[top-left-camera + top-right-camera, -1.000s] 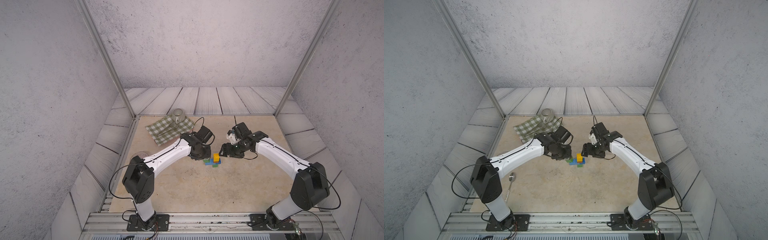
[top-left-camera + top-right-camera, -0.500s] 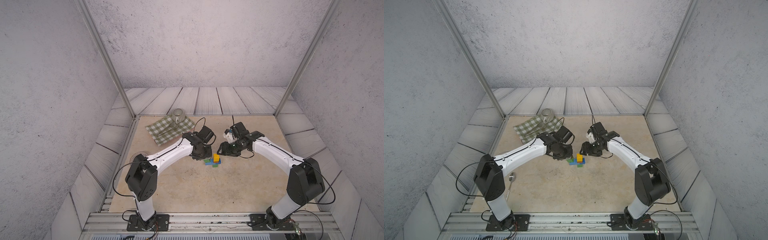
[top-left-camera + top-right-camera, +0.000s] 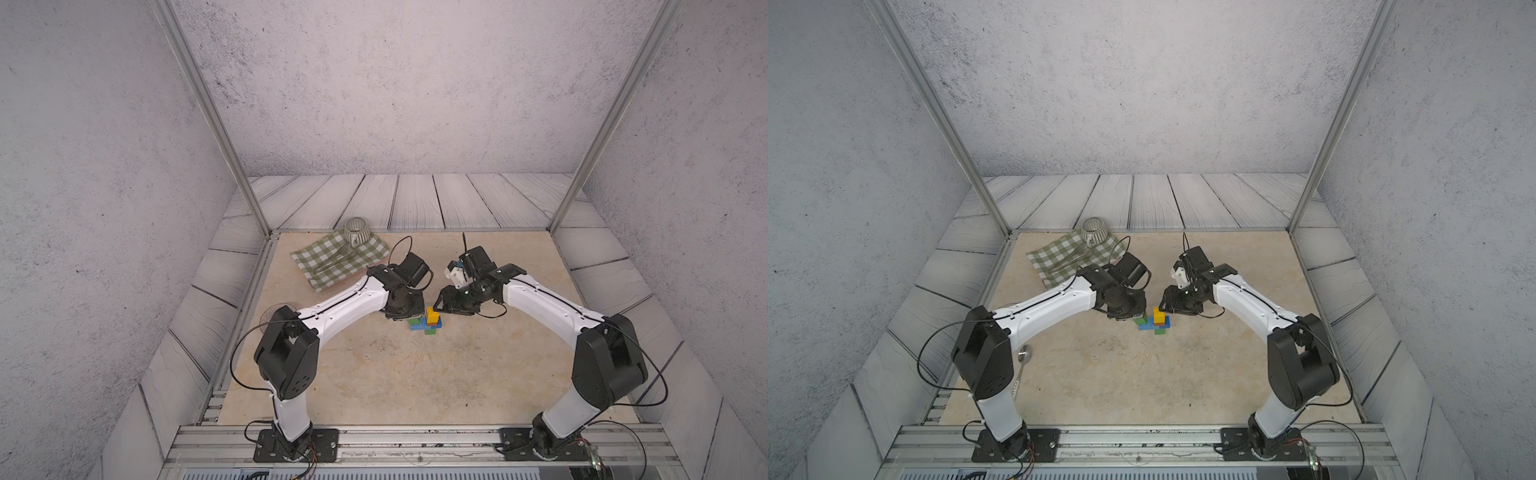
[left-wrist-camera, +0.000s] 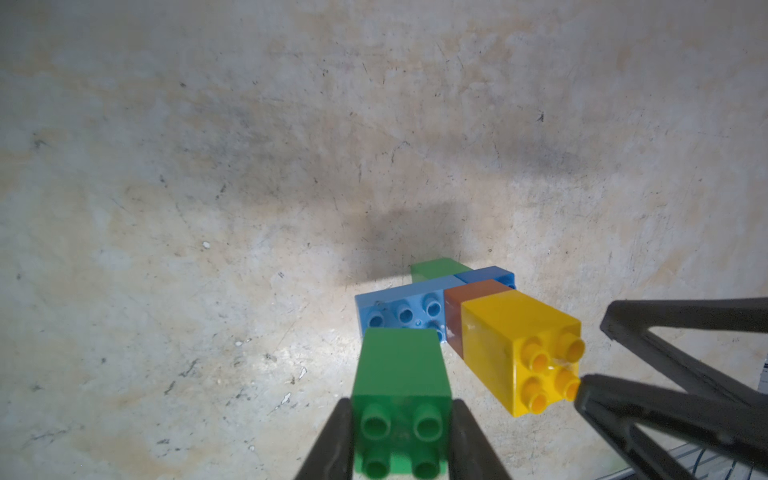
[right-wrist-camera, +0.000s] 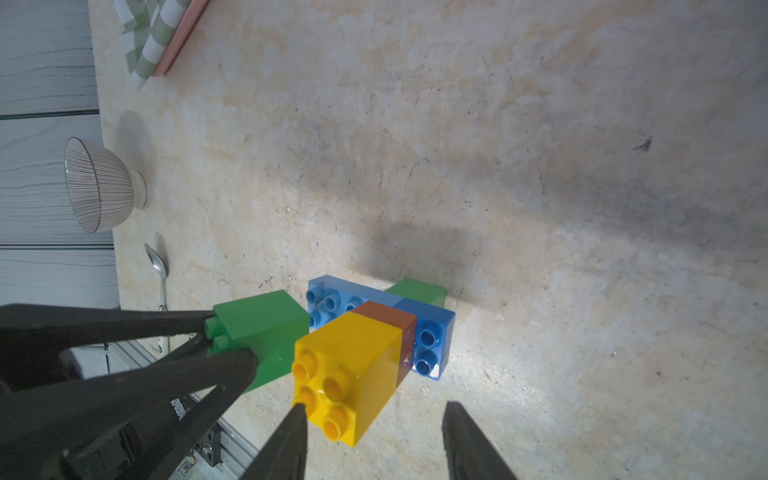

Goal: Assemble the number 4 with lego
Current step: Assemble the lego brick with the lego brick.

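Observation:
The number 4 (image 3: pixel 426 323) stands upright mid-table, seen in both top views. Its light-blue crossbar (image 4: pixel 399 307) joins a dark blue brick (image 5: pixel 428 332), a green stem (image 5: pixel 419 291) and an orange-brown brick (image 5: pixel 395 316) capped by the yellow brick (image 5: pixel 353 345). My left gripper (image 4: pixel 402 415) is shut on the other green brick (image 4: pixel 399 365), which is held above the crossbar. My right gripper (image 5: pixel 374 409) is open at the yellow brick's studded end: one fingertip (image 5: pixel 297 411) touches a stud and the other stands apart from the brick.
A green checked cloth (image 3: pixel 336 262) with a striped cup (image 3: pixel 356 230) lies at the back left. A striped bowl (image 5: pixel 99 185) and a spoon (image 3: pixel 1023 357) sit by the table's left edge, near my left arm.
My right gripper has moved left to the yellow brick and its jaws have narrowed. The left gripper has kept its hold on the green brick.

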You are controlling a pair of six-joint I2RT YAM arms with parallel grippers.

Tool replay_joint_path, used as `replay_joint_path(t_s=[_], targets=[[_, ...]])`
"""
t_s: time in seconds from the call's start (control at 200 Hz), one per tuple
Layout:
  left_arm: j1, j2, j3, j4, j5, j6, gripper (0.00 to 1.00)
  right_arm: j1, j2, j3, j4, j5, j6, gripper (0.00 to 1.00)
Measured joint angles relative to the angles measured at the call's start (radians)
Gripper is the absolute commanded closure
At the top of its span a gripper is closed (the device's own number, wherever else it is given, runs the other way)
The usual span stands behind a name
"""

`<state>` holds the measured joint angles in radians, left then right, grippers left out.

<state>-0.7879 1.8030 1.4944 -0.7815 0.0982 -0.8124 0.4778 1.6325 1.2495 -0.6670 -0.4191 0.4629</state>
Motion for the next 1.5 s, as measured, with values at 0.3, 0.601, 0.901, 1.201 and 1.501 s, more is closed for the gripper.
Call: replay_joint_path(t_s=[0.3, 0.601, 0.901, 1.201, 1.501], targets=[[0.000, 0.000, 0.000, 0.000, -0.005, 0.000, 1.00, 0.013, 0.007, 0.000, 0.005, 0.008, 0.000, 0.49], [0.000, 0.003, 0.000, 0.003, -0.005, 0.000, 1.00, 0.032, 0.017, 0.000, 0.005, 0.032, -0.001, 0.53], [0.000, 0.023, 0.000, 0.003, -0.005, -0.002, 1.00, 0.034, 0.021, 0.000, 0.011, 0.038, 0.000, 0.56], [-0.006, 0.034, 0.000, 0.004, -0.005, -0.016, 1.00, 0.035, 0.016, -0.006, 0.024, 0.051, 0.005, 0.58], [-0.015, 0.051, 0.008, 0.004, -0.021, -0.024, 1.00, 0.035, 0.009, -0.017, 0.037, 0.055, 0.008, 0.58]])
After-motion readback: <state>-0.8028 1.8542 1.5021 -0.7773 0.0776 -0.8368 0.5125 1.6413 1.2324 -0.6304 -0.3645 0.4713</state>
